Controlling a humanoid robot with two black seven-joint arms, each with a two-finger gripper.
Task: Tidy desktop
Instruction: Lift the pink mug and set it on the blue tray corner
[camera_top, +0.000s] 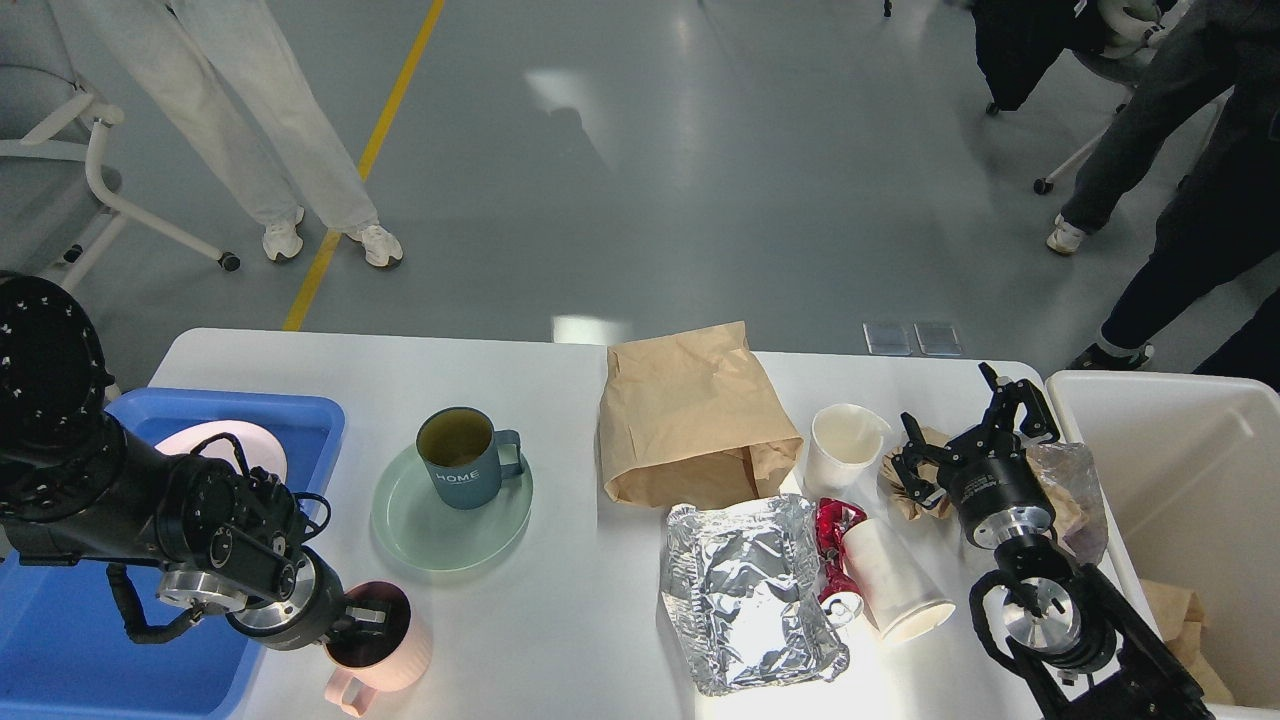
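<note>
White desktop spanning the foreground. Teal mug lettered "HOME" on green saucer. Left gripper seemingly clamped on pink mug rim beside blue tray. Right gripper spread wide above crumpled wrappers.

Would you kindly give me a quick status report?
Left gripper shut on pink mug. Right gripper open, idle. Desktop cluttered: foil tray, paper bag, cups.
</note>
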